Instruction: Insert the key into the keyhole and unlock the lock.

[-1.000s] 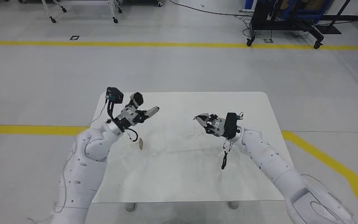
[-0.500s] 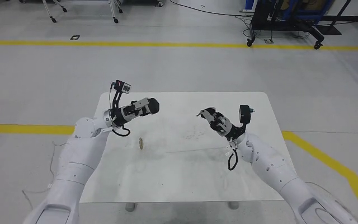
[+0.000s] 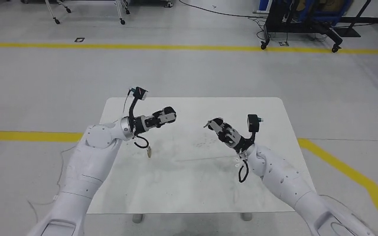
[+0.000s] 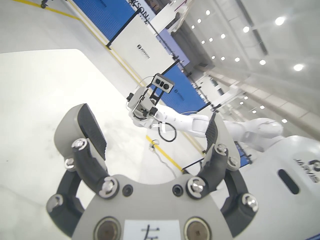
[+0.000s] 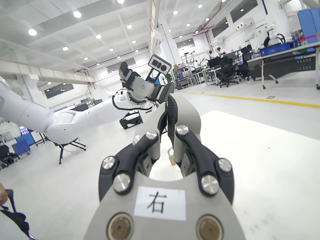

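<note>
A small brass padlock (image 3: 149,152) lies on the white table (image 3: 195,183) near its left side; in the right wrist view the padlock (image 5: 171,158) shows low between my fingers. What looks like a small key can be made out. My left gripper (image 3: 168,115) hangs above the table left of centre, open and empty (image 4: 150,126), beyond and to the right of the padlock. My right gripper (image 3: 211,124) is held above the table's middle, shut (image 5: 170,98), with that thin thing between its pads. The two grippers face each other, a short gap apart.
The left gripper (image 5: 147,88) stands open in the right wrist view, and the right gripper (image 4: 140,103) appears farther off in the left wrist view. Bare tabletop lies in front of and between the arms. Yellow floor lines and wheeled racks (image 3: 301,23) surround the table.
My left gripper has swung from the table's left edge toward the centre, turning at the wrist. My right wrist has rotated with its gripper staying near the middle. The padlock has not moved.
</note>
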Controlling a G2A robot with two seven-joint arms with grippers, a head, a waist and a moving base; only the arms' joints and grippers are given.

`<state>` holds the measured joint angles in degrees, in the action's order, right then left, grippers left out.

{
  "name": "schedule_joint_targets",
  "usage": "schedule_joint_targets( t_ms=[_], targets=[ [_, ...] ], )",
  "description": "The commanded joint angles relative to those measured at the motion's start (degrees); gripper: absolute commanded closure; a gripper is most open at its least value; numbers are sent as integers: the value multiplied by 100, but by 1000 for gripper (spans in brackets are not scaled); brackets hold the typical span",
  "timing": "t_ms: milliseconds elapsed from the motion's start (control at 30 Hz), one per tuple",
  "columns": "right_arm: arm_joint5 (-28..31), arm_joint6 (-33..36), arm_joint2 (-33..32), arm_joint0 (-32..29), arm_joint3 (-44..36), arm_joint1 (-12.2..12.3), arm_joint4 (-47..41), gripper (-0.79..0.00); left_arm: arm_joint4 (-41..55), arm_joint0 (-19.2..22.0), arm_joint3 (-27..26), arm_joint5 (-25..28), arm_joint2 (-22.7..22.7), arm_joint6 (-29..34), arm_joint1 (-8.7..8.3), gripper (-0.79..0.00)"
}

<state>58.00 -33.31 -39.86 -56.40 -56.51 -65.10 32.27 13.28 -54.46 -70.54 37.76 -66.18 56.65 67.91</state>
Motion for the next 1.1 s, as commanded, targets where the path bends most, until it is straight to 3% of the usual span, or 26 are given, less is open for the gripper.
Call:
schedule_joint_targets(
  t_ms=[0,200,233,300,367,533,633,833,1067],
  targets=[
    [-9,877,85,58,64,-31,-1118,0,-514,-92,-175,-3,104,-354,17,-785],
    [-193,2758,211,161,-106,-81,-3500,0,-998,-100,-317,-248,420,-661,69,-760],
    [-181,2988,214,162,-148,-85,-3804,0,-937,-85,-300,-260,454,-647,77,-628],
    [-184,3389,200,179,-176,-89,-4282,0,-830,-55,-253,-277,517,-611,91,-477],
    [-172,3721,188,188,-201,-100,-4656,0,-732,-18,-199,-312,568,-595,105,-419],
    [-157,4302,155,208,-178,-145,-5160,0,-846,73,-105,-405,674,-646,126,-431],
    [-169,4587,173,217,-155,-191,-5333,0,-881,101,-77,-447,727,-690,138,-376],
    [-191,4969,190,254,-36,-300,-5612,0,-881,139,-42,-462,777,-716,147,-360],
    [-116,5192,124,289,155,-416,-5863,0,-900,166,-11,-483,824,-695,149,-289]
  ],
)
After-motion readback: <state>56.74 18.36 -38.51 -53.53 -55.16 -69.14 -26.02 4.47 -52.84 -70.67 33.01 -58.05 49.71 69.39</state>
